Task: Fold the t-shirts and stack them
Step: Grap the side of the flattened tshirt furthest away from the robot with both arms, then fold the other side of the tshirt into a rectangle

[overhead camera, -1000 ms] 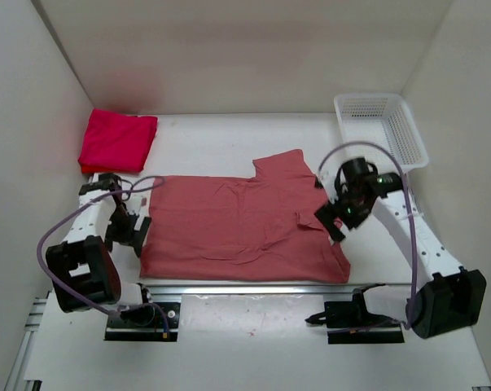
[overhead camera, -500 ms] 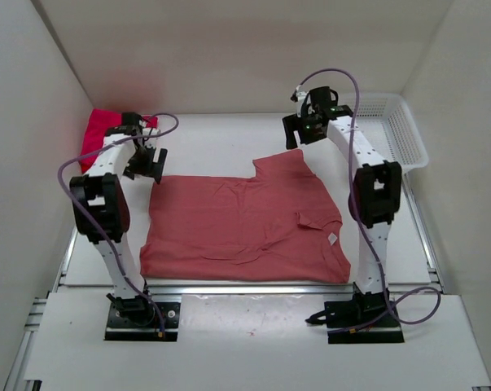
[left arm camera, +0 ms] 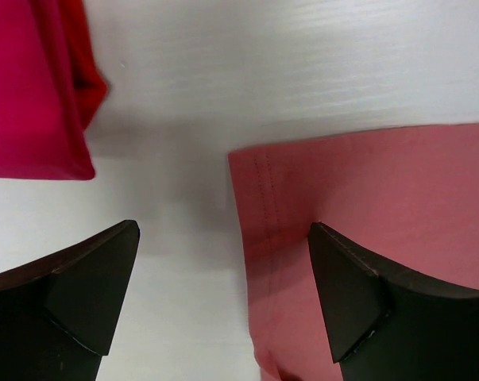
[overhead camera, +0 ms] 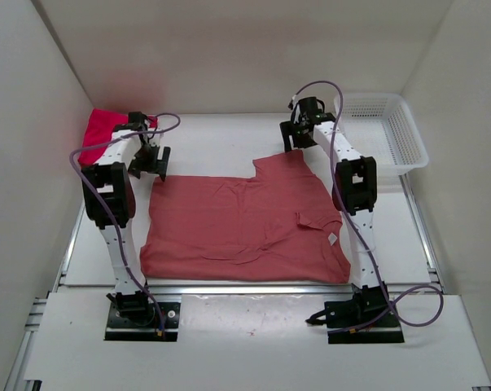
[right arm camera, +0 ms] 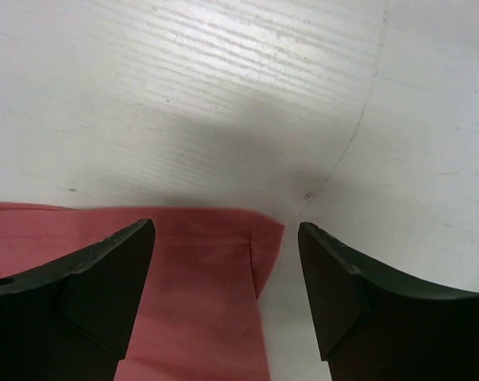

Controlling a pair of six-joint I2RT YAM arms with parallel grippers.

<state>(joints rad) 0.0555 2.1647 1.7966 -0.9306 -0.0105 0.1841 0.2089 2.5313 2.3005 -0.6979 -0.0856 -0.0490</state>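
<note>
Jaws apart, left gripper [overhead camera: 150,167] and right gripper [overhead camera: 291,139] hover at salmon shirt [overhead camera: 237,220] corners; tag [overhead camera: 332,239] illegible.

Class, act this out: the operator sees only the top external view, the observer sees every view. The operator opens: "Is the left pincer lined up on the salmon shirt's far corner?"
Observer: Yes. In the left wrist view, the salmon shirt's hemmed corner lies between the open fingers of the left pincer, and nothing is gripped.
Operator: And the right side?
Observer: In the right wrist view, the sleeve corner sits between the open fingers of the right pincer, also ungripped.
</note>
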